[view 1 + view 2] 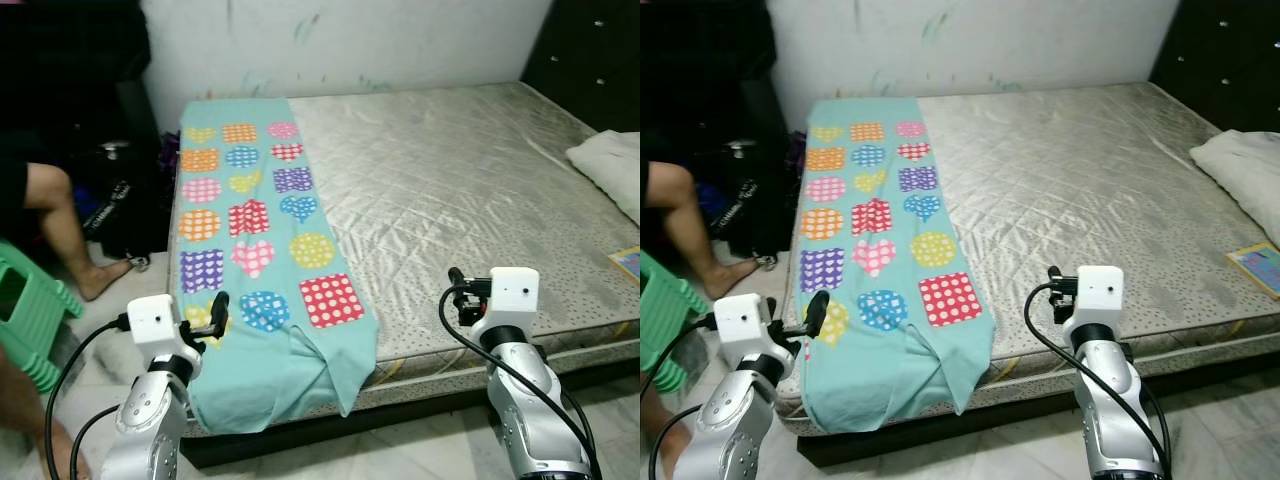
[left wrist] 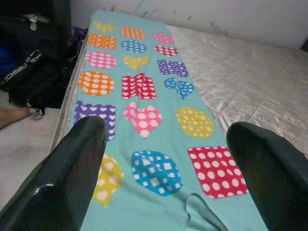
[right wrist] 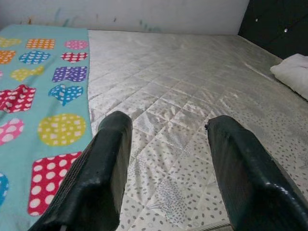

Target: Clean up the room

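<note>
Nearest: both arms raised in front of the bed [image 1: 520,330]. Left tool [image 1: 212,318] hovers over the near-left edge of the sheet [image 1: 255,230], fingers [image 2: 72,178] spread wide, nothing btwn them. Right tool [image 1: 462,297] hovers over the near edge of the bare mattress, right of the sheet, fingers [image 3: 103,168] also wide apart, holding nothing.

Sheet: turquoise w/ polka-dot hearts, squares & circles in rows, laid lengthwise along the bed's left side from foot to wall. Near end hangs over the mattress edge, a bit bunched at the corner. Rest of mattress is silver quilted fabric, uncovered.

Left of bed, on the floor: green plastic stool [image 1: 25,315], a person's bare leg and foot [image 1: 75,240], black bag [image 1: 115,205] further back against the bed side.

Right side: small colourful book [image 1: 1260,265] near the mattress's right edge, white pillow [image 1: 615,165] beyond it. Far: scuffed white wall [image 1: 340,45], dark studded headboard in the right corner.
</note>
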### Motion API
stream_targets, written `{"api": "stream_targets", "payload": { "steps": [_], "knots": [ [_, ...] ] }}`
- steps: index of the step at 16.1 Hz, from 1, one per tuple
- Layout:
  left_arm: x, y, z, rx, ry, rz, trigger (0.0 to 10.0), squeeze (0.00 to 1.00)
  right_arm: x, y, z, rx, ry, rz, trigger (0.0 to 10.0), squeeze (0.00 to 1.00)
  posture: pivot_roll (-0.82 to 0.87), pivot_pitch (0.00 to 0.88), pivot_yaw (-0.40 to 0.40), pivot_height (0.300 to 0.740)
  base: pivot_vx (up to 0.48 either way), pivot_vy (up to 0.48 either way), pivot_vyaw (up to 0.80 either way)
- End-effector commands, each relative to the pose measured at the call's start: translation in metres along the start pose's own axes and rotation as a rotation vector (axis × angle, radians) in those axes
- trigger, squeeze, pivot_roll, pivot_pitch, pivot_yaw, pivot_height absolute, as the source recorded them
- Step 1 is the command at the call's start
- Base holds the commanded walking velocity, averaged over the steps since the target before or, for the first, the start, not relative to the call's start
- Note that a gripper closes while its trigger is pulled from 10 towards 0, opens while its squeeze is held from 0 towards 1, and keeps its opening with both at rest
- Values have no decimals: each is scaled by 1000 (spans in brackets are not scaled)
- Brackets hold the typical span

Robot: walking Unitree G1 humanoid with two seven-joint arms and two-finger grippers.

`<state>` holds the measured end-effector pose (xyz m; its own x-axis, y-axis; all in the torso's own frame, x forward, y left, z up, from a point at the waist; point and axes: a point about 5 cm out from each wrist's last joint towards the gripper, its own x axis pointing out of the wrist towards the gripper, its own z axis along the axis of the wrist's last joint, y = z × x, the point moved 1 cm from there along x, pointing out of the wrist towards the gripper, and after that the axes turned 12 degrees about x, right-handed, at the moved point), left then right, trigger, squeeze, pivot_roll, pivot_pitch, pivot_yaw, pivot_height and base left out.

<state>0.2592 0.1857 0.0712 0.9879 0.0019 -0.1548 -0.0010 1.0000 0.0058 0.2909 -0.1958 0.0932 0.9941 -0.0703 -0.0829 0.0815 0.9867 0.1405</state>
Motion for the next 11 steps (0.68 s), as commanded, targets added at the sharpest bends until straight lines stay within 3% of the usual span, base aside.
{"api": "stream_targets", "payload": {
  "steps": [1,11],
  "knots": [
    [-1,3,-1,4,11,11,10000,0,3,5,2,7,-5,21,10000,0,-126,0,-16,719,0,0,0],
    [-4,-1,-3,0,28,-4,10000,0,1,6,1,-1,2,24,10000,0,-125,0,-13,719,0,0,0]
  ]
}}
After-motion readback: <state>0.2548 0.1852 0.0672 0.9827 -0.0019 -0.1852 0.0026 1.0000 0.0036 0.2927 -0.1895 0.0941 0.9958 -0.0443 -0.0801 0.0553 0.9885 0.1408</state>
